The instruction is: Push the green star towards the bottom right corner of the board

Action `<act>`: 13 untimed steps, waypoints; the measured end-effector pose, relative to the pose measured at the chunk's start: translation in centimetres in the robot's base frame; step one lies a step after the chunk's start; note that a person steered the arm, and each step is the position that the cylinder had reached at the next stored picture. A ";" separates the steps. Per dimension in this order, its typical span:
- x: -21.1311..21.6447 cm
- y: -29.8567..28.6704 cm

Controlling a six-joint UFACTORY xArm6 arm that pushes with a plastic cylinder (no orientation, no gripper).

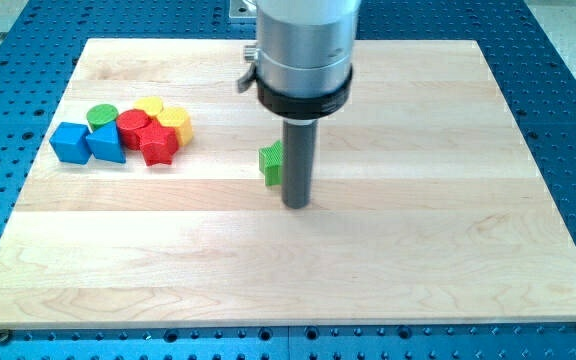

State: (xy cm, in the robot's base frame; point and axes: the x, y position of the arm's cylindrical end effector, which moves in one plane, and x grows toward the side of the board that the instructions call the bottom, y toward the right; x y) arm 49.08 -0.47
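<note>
The green star (270, 165) lies near the middle of the wooden board (388, 260), partly hidden behind my rod. My tip (297, 205) rests on the board just to the right of and slightly below the star, close to it or touching it. Only the star's left part shows.
A cluster of blocks sits at the board's left: a blue cube (69, 142), a blue triangular block (106, 145), a green cylinder (102, 115), a red cylinder (133, 124), a red star (158, 144), a yellow cylinder (149, 105) and a yellow block (174, 123).
</note>
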 end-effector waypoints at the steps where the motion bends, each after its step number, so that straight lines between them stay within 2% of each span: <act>1: 0.3 -6.3; 2: -2.2 -2.4; 3: -2.4 3.0; 4: -0.4 8.8; 5: 1.0 1.7; 7: -5.8 2.6; 9: -9.5 -4.0; 10: -12.9 3.6; 11: -7.5 10.9; 12: -2.5 11.2; 13: -2.6 11.1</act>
State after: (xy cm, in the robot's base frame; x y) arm 46.51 10.61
